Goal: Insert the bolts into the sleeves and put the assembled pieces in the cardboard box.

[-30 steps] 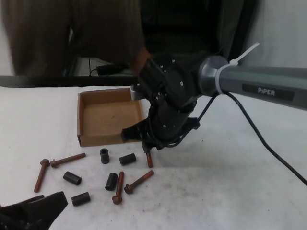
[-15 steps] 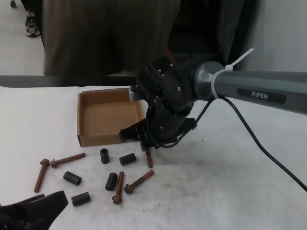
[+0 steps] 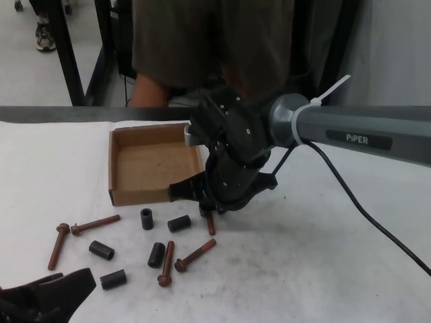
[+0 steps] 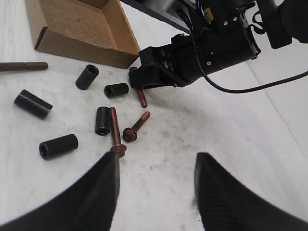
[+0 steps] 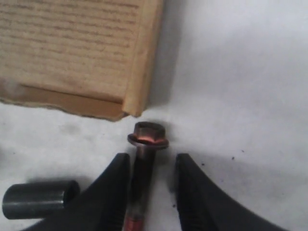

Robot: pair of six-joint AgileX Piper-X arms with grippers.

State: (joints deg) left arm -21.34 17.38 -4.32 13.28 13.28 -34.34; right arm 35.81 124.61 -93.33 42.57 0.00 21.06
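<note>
Both right hand (image 5: 150, 162) fingers (image 5: 113, 187) astride one bolt (image 5: 147, 136).

A bench (image 3: 323, 269) covered with a white, slightly rough surface is seen across the near part of the high view. Small dark specks and faint grey smudges are scattered over it, most clearly in the left wrist view. The bench's far edge is marked by a dark strip (image 3: 54, 113). Beyond that edge, at the far left, two black upright posts (image 3: 73, 54) are seen standing on a pale floor (image 3: 27, 74). At the far right, a pale grey panel (image 3: 397, 54) is seen behind the bench.
</note>
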